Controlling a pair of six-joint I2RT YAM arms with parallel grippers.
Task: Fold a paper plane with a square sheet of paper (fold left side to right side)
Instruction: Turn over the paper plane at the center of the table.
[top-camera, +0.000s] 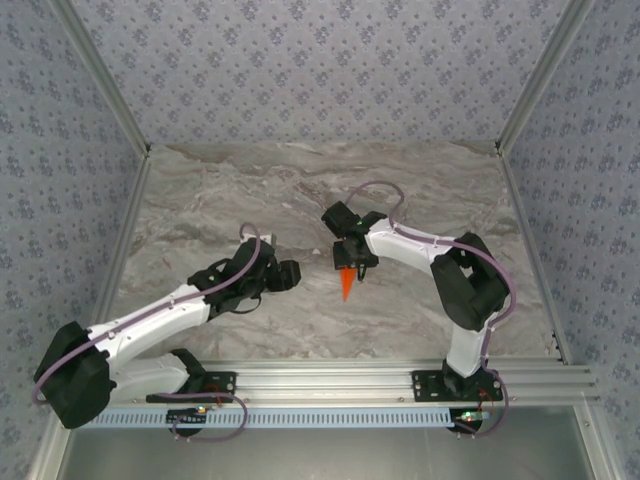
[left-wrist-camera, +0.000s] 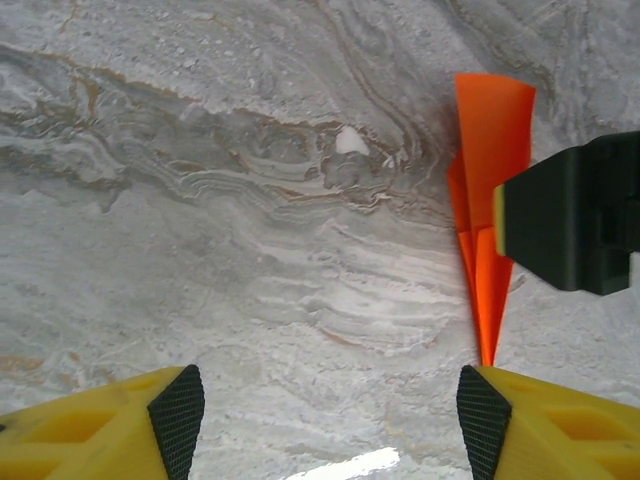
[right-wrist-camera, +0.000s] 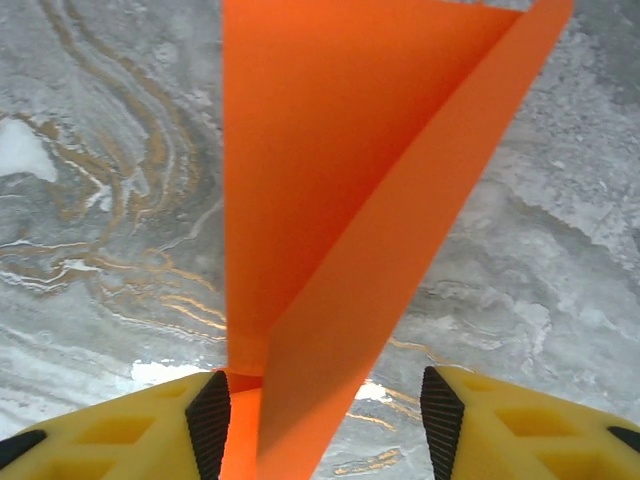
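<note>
The paper plane (top-camera: 346, 285) is a narrow bright orange dart on the marble table, its tip toward the near edge. In the right wrist view the folded orange paper plane (right-wrist-camera: 330, 200) runs up between my right gripper's (right-wrist-camera: 325, 425) jaws. It lies against the left pad (right-wrist-camera: 210, 420), and a gap of table shows before the right pad (right-wrist-camera: 440, 420), so the jaws stand open around it. My left gripper (left-wrist-camera: 330, 420) is open with bare table between its pads. The dart's tip (left-wrist-camera: 487, 350) ends just beyond its right finger (left-wrist-camera: 485, 420). From above, the left gripper (top-camera: 288, 274) sits left of the plane.
Marble tabletop (top-camera: 250, 190) spreads around both arms, walled by patterned panels (top-camera: 320, 60) at the back and sides. An aluminium rail (top-camera: 400, 380) carrying the arm bases runs along the near edge. The right gripper's black body (left-wrist-camera: 575, 215) shows beside the plane.
</note>
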